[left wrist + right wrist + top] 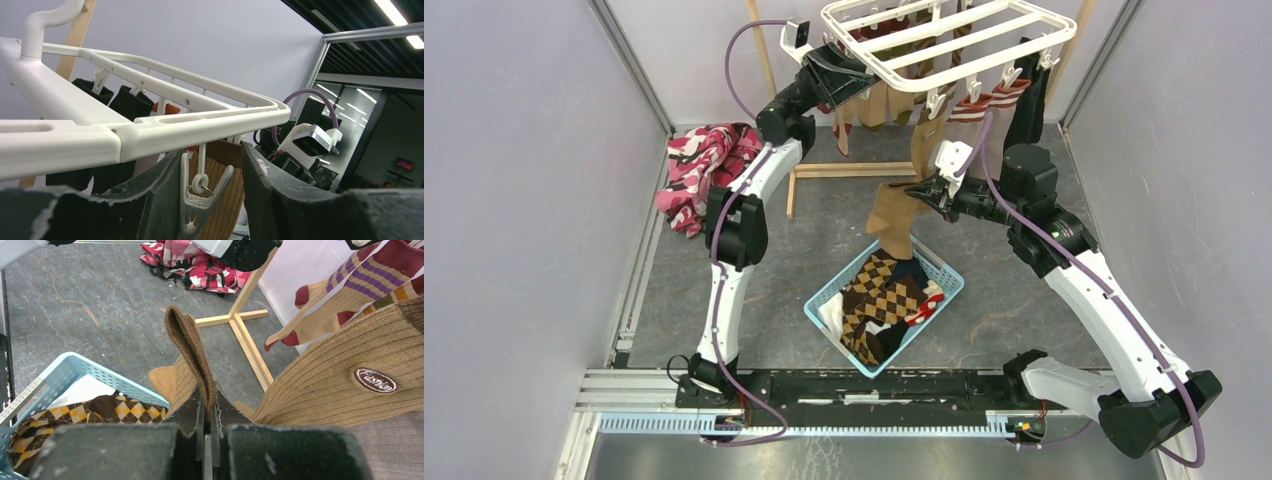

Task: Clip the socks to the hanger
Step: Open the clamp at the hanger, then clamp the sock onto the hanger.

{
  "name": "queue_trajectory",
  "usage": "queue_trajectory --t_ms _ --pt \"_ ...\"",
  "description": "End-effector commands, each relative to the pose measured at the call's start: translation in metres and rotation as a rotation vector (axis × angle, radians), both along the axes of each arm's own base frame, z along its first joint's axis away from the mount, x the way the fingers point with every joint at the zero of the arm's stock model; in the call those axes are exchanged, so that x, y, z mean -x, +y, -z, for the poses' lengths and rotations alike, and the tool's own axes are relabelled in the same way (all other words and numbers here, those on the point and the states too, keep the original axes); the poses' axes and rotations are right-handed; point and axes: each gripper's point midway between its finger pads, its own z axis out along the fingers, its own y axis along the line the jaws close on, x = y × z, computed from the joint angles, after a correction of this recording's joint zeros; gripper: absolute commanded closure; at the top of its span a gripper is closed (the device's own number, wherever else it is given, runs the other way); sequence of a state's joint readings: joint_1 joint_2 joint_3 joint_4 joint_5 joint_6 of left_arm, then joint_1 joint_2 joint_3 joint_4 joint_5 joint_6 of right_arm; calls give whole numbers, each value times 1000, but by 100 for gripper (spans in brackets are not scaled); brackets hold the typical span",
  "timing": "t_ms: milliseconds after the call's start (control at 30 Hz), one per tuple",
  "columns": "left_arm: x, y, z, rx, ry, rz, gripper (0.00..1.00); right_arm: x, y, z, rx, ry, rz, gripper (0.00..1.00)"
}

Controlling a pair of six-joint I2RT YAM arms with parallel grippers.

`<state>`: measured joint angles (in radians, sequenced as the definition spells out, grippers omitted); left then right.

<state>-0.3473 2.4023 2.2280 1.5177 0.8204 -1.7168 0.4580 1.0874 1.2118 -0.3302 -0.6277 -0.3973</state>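
The white hanger point(944, 40) hangs at the back with several socks clipped under it. My left gripper point(849, 75) is up under its left corner. In the left wrist view the jaws point(212, 152) stand open around a dangling white clip point(192, 200); the left finger touches one arm of the clip and the right finger stands clear of the other. A tan ribbed sock point(225, 195) hangs just behind the clip. My right gripper point(921, 190) is shut on the brown cuff of a tan sock point(187, 340), which hangs down over the basket point(842, 345).
The light blue basket point(100, 375) holds argyle socks point(879, 295). A wooden stand point(854, 170) carries the hanger. The pink patterned cloth point(709, 165) lies at the left. Hung socks, one tan point(340, 375) and one striped point(340, 285), crowd the right gripper's right side.
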Motion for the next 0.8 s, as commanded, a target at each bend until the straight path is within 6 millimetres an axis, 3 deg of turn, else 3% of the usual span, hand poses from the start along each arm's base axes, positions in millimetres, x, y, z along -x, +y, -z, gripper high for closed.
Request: queue_trajectory --t_ms 0,233,467,767 --pt "31 23 -10 95 -168 24 51 2 0 -15 -23 -35 2 100" --pt "31 26 -13 111 -168 18 63 1 -1 -14 -20 -36 7 100" --pt "30 25 -12 115 -148 15 86 -1 1 -15 -23 -24 6 100" --pt "32 20 -12 118 -133 -2 88 -12 21 -34 -27 -25 117 100"
